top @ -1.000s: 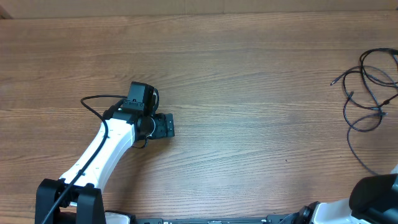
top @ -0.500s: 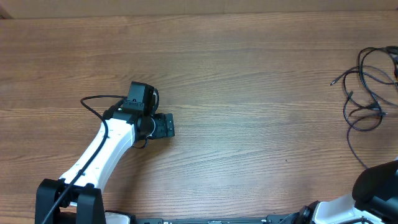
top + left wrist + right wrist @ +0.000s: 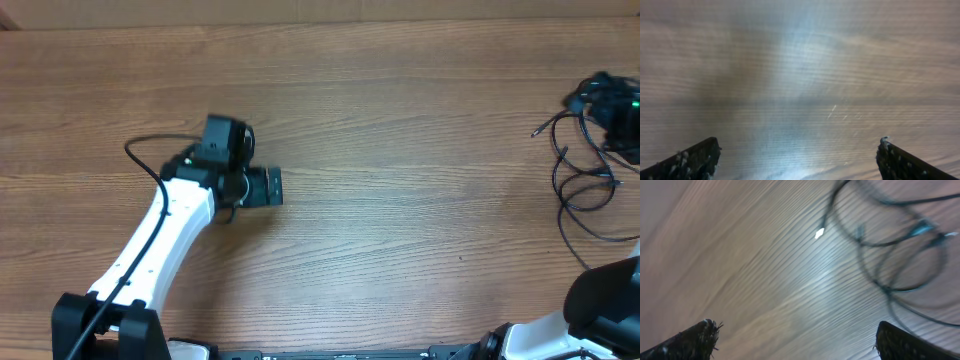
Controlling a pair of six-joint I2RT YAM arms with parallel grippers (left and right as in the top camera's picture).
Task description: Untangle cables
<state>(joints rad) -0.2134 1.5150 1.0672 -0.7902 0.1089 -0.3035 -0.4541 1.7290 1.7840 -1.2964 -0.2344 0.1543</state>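
Right jaws hang wide and empty over the thin black looped cables, bunched near the right edge of the brown wood-grain bench. Left jaws wide, idle, well apart. We risk pinching crossed strands together, tightening the tangle.

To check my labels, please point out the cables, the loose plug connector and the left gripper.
cables (image 3: pixel 557 185), overhead view, left edge of the lower loop.
plug connector (image 3: pixel 819 233), right wrist view, its bright tip.
left gripper (image 3: pixel 797 160), left wrist view, midway between its open fingertips.
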